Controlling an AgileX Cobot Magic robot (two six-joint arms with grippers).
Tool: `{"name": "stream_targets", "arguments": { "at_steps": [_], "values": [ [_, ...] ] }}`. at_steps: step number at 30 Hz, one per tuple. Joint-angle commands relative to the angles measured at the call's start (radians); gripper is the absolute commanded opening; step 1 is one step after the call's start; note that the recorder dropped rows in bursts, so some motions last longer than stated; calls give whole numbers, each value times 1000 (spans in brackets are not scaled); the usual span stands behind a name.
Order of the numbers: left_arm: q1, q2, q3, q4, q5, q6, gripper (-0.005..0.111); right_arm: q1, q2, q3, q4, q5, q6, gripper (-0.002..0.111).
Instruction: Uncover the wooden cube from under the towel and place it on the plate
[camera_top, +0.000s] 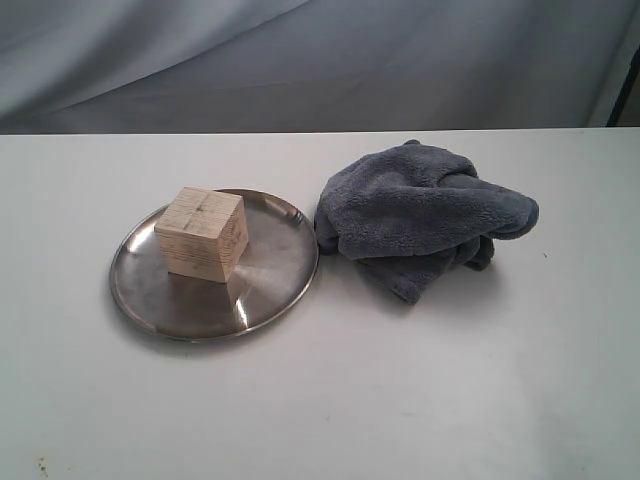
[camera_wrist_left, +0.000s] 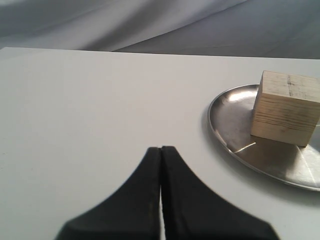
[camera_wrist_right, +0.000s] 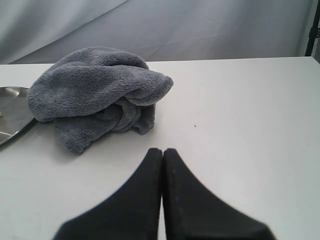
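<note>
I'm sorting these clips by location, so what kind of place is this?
Most likely a staged robot test bench, not a home kitchen: a plain white table, a grey fabric backdrop hung behind it, and only three props, the plate, wooden cube and towel.

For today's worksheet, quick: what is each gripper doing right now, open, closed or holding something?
Left gripper: closed, holding nothing.
Right gripper: closed, holding nothing.
</note>
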Motion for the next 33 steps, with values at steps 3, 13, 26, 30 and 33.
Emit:
{"name": "stream_targets", "arguments": {
  "at_steps": [3, 13, 26, 30, 33],
  "values": [
    [-4, -3, 5, -6, -1, -12, 1, 2, -6, 4, 0, -2, 4, 0],
    [-4, -3, 5, -67, -4, 56, 1, 2, -6, 4, 0, -2, 4, 0],
    [-4, -3, 5, -100, -8, 91, 1, 2, -6, 4, 0, -2, 4, 0],
    [-4, -3, 5, -103, -8, 92, 1, 2, -6, 4, 0, -2, 4, 0],
    [-4, -3, 5, -103, -8, 97, 1, 2, -6, 4, 0, -2, 4, 0]
  ]
}}
